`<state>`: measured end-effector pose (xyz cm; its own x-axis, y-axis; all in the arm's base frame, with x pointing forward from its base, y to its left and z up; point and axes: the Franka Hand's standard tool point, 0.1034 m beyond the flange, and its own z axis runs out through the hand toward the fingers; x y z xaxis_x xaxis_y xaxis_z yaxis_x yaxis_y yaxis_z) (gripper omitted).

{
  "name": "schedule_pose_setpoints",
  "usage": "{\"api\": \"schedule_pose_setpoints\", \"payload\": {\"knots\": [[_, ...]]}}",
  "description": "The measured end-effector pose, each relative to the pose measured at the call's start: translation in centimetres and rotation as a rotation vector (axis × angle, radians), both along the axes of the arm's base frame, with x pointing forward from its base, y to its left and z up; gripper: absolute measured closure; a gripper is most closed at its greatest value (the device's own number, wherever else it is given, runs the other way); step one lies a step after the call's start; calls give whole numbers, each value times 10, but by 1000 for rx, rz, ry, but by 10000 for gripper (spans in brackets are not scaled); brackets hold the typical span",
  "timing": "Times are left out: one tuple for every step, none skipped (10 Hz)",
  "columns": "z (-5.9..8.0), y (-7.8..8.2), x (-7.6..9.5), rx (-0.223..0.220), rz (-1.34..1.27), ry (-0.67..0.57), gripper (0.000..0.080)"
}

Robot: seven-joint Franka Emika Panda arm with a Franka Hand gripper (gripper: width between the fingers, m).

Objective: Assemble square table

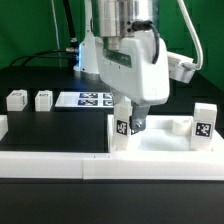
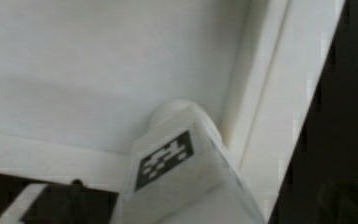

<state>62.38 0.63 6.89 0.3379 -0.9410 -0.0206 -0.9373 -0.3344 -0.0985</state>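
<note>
The white square tabletop (image 1: 160, 143) lies at the front, on the exterior view's right. One white tagged leg (image 1: 122, 124) stands upright at its near corner. My gripper (image 1: 130, 122) hangs over this leg with its fingers spread on either side, open. In the wrist view the same leg (image 2: 190, 165) rises from the corner of the tabletop (image 2: 87, 70), between the fingers of my gripper (image 2: 202, 212); a dark fingertip (image 2: 55, 205) shows beside it. A second leg (image 1: 203, 122) stands at the tabletop's near right corner. Two more legs (image 1: 16, 99) (image 1: 43, 99) sit loose at the left.
The marker board (image 1: 90, 100) lies flat on the black table behind the tabletop. A long low white border wall (image 1: 50, 166) runs along the front edge. The arm's white body fills the upper middle of the exterior view.
</note>
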Motion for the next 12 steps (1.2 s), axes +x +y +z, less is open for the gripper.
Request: {"api": "schedule_pose_setpoints", "payload": {"knots": [[0, 0, 1, -20, 132, -22, 150], [-3, 1, 0, -34, 240, -31, 150], [-3, 2, -1, -46, 339, -32, 150], [-3, 0, -1, -60, 434, -33, 150], [-3, -2, -1, -64, 461, -34, 150], [-3, -2, -1, -62, 446, -34, 150], [-3, -2, -1, -61, 431, -33, 179], [-3, -2, -1, -61, 431, -33, 313], [-3, -2, -1, -59, 415, -33, 313], [-3, -2, -1, -51, 334, -30, 461], [-3, -2, -1, -45, 267, -27, 461], [-3, -2, -1, -39, 205, -24, 511]]}}
